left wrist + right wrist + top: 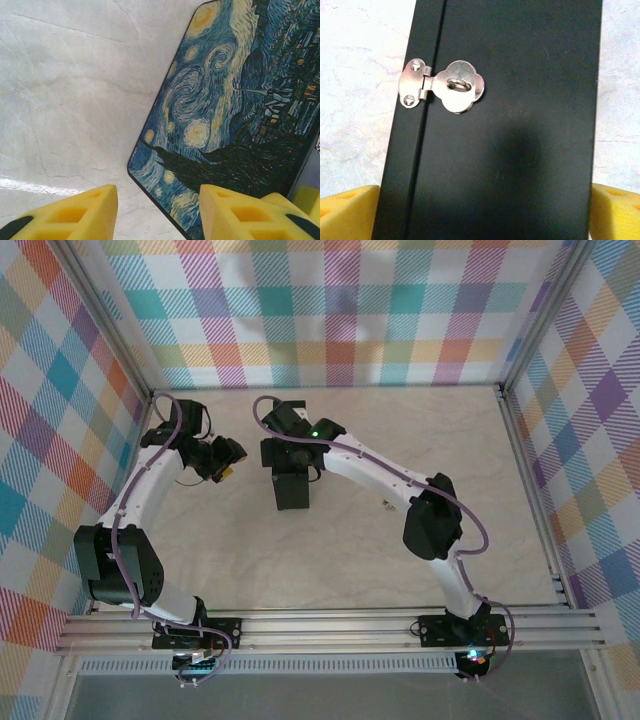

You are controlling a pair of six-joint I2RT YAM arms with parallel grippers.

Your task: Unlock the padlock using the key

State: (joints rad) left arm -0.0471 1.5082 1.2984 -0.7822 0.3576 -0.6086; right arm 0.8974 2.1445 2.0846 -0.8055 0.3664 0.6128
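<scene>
near edge: aluminium rail (pixel 330 628) carrying the 2 arm bases, purple cables (pixel 478 530) looping along both arms.
table (pixel 340 560): pale marbled top under everything.
padlock (pixel 384 504): probably the tiny pale speck lying on the table right of the box, just beside the right forearm and apart from the box. Too small to make out body or shackle.
box (pixel 510 150): dark, standing on edge mid-table with the clasp side up. Swirly blue-yellow printed face turned toward the left arm.
hasp (pixel 451 90): silver, on the upturned side, leaf folded over a small metal loop, 2 screws in the hinge plate.
right gripper (pixel 482 200): directly above the box, pointing down and covering its middle in the top view. Yellow fingers (pixel 347 210) spread wide, 1 on each side of the box. Pressing it or only flanking it, cannot tell.
left gripper (pixel 159 200): left of the box and near it, fingers apart, clamping nothing. Table and the box's lower corner seen through the gap.
cut off: fingertips in both wrist views cropped by the bottom border.
far: plaid walls (pixel 340 310) on 3 sides.
</scene>
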